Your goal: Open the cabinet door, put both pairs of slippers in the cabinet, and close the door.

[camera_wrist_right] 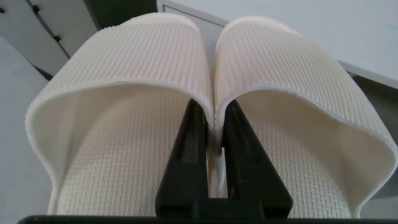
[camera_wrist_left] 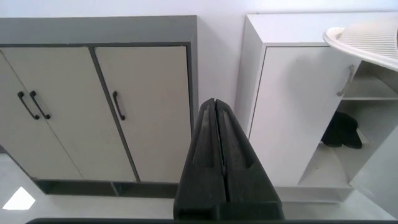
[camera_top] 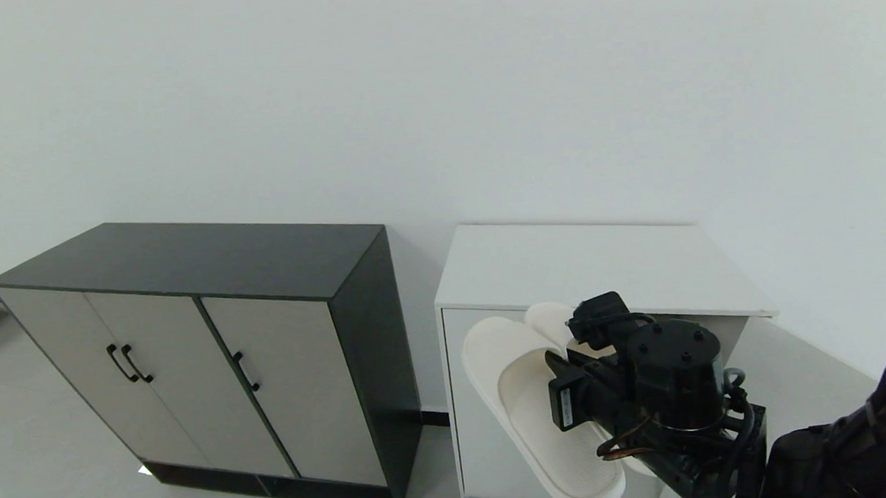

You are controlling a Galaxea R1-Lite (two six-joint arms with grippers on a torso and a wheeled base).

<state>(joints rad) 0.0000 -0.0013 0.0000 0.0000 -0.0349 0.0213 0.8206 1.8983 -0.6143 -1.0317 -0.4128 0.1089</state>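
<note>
The white cabinet (camera_top: 591,266) is the container that matters. My left wrist view looks into it (camera_wrist_left: 255,93): a door (camera_wrist_left: 298,112) with a handle (camera_wrist_left: 345,81) covers part of the front, and beside it the inside is open. A shelf (camera_wrist_left: 373,96) crosses the open part. Below it, on the cabinet's bottom, the dark slippers (camera_wrist_left: 344,130) sit side by side. They are small in the picture, so I can tell no more about them. Nothing I can see lies on the shelf.

The white slippers (camera_wrist_right: 124,93) are outside the cabinet, in my right claw (camera_wrist_right: 214,165). Its fingers (camera_wrist_right: 193,162) are clamped on the inner edges of the two, which are pressed together, straps away from my wrist. From the head view the pair (camera_top: 537,415) hangs in front of the white cabinet, below its top and off the floor (camera_top: 52,439), with my right arm covering the cabinet's open side. The left wrist view catches one ribbed strap (camera_wrist_left: 367,34) up by the cabinet's top edge.

My left claw (camera_wrist_left: 216,155) is closed on nothing, its fingers pressed together, facing the gap between the two cabinets.

The dark cabinet (camera_top: 193,265) stands just beside the white one, on my left, with all three doors closed.
</note>
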